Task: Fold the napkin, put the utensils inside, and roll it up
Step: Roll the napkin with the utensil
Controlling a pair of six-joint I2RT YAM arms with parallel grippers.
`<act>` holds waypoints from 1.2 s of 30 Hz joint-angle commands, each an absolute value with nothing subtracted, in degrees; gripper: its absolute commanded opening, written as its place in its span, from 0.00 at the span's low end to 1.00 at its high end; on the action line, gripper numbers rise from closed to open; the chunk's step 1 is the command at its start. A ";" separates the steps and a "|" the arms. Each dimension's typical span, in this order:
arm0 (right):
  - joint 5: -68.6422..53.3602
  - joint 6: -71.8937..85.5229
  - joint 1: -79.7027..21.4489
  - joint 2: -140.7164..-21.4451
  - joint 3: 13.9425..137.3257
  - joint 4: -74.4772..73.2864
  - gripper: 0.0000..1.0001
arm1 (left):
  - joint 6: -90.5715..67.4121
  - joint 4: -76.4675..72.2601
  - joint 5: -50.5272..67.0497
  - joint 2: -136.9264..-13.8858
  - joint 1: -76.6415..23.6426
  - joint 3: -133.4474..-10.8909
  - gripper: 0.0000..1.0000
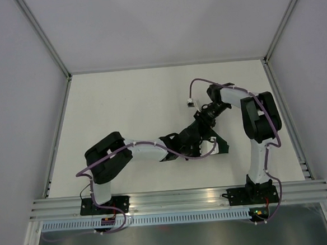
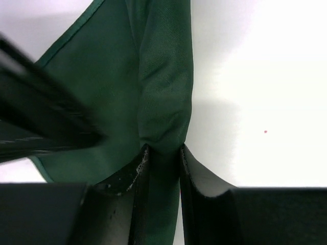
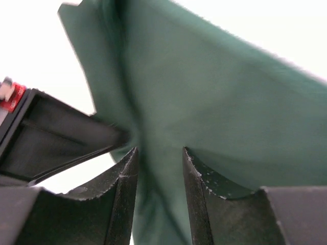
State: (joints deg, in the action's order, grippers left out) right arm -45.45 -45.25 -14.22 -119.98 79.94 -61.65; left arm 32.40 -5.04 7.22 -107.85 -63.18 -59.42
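The dark green napkin [image 1: 221, 146] lies bunched in the middle of the table, mostly covered by both grippers. In the left wrist view a thick rolled fold of the napkin [image 2: 163, 76] runs straight between my left gripper's [image 2: 162, 150] fingers, which are shut on it. In the right wrist view my right gripper [image 3: 159, 153] has its fingers apart, with napkin [image 3: 219, 92] cloth lying loosely in the gap. The two grippers [image 1: 198, 141] [image 1: 202, 124] meet tip to tip over the cloth. The utensils are hidden.
A white table [image 1: 123, 103] sits boxed in by white walls. A small white connector [image 1: 191, 104] hangs on the right arm's purple cable. The left gripper's black body [image 3: 51, 143] shows at the left of the right wrist view.
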 commanded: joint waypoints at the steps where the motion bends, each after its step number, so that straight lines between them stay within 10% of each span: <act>1: -42.28 -35.61 -11.52 -113.74 79.63 -47.40 0.46 | 22.07 4.39 16.42 -111.44 -62.49 -60.29 0.02; 22: -45.70 -41.47 2.11 -77.79 56.96 -38.92 0.48 | 2.99 20.12 43.32 -128.75 -49.49 -75.05 0.02; 36: -33.49 -53.61 -17.22 -65.57 35.95 -27.43 0.59 | 2.02 27.24 48.43 -135.44 -45.88 -79.80 0.02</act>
